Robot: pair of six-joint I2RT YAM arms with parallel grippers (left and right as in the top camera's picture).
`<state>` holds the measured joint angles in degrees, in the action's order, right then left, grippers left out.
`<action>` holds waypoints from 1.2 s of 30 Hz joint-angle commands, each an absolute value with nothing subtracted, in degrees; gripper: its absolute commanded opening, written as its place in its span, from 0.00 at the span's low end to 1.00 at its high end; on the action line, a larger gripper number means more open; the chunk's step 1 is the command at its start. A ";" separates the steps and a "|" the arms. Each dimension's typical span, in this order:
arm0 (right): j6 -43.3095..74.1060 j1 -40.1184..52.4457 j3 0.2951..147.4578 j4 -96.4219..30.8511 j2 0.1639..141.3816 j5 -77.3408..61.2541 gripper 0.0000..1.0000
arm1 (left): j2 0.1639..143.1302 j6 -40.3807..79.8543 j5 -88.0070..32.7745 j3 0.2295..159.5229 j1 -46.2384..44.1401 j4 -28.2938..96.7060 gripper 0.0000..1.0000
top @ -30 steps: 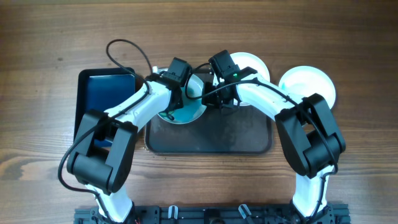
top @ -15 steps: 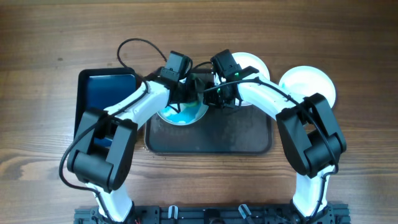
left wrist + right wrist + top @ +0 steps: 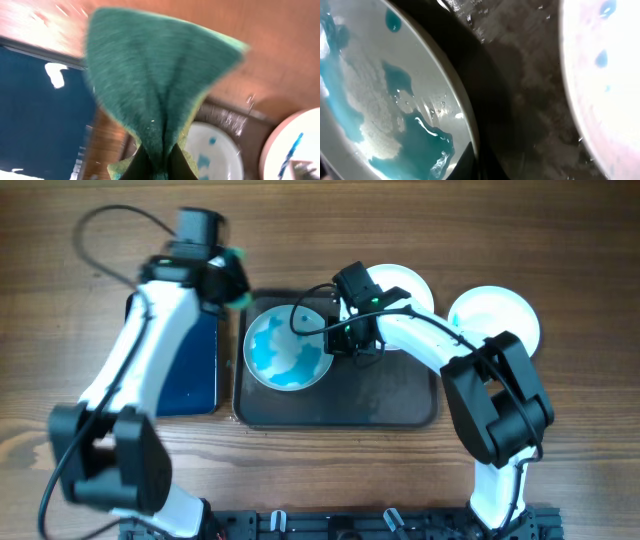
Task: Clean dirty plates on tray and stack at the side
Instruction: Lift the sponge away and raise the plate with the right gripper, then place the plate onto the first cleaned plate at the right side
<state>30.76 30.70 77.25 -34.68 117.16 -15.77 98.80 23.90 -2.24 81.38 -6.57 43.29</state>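
Note:
A white plate [image 3: 288,350] smeared with blue-teal lies in the left part of the dark tray [image 3: 340,416]. My right gripper [image 3: 338,340] is shut on its right rim; the right wrist view shows the fingers [image 3: 477,161] pinching the rim of the plate [image 3: 385,100]. A second plate [image 3: 408,282] lies at the tray's back right, partly under the right arm, with blue spots [image 3: 605,75]. A third plate [image 3: 495,315] sits on the wood right of the tray. My left gripper [image 3: 228,285] is shut on a green sponge [image 3: 160,85], lifted at the back left.
A smaller black tray with a blue bottom [image 3: 190,370] lies left of the dark tray, also in the left wrist view [image 3: 40,110]. A black cable loops over the table at the back left [image 3: 110,225]. Bare wood table [image 3: 560,430] surrounds both trays.
My left arm has swung off the plate up and to the left with the sponge, uncovering the smeared plate. My right gripper has stayed on the plate's rim.

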 commanded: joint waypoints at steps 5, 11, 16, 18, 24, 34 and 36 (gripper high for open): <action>22.61 39.99 80.51 -41.69 102.94 26.35 0.04 | 96.38 27.70 -7.18 82.30 -3.05 44.45 0.04; 22.26 49.71 80.51 -43.68 97.56 53.71 0.04 | 96.38 27.70 -8.75 82.30 -3.14 44.80 0.04; 19.51 56.36 80.51 -43.62 97.38 66.78 0.04 | 96.38 27.70 -8.75 82.30 -3.14 44.88 0.04; 19.51 58.61 80.51 -43.33 97.38 75.09 0.04 | 96.38 27.70 -8.78 82.30 -3.16 45.01 0.04; 18.00 60.73 80.51 -41.93 97.38 78.72 0.04 | 96.38 27.70 -8.78 82.30 -3.16 45.10 0.04; 24.38 45.15 80.40 -44.86 97.38 10.26 0.04 | 96.38 27.44 -9.17 82.28 -4.40 45.12 0.04; 24.32 38.76 80.40 -44.80 97.27 -1.10 0.04 | 96.40 27.44 -9.17 82.26 -4.40 45.12 0.04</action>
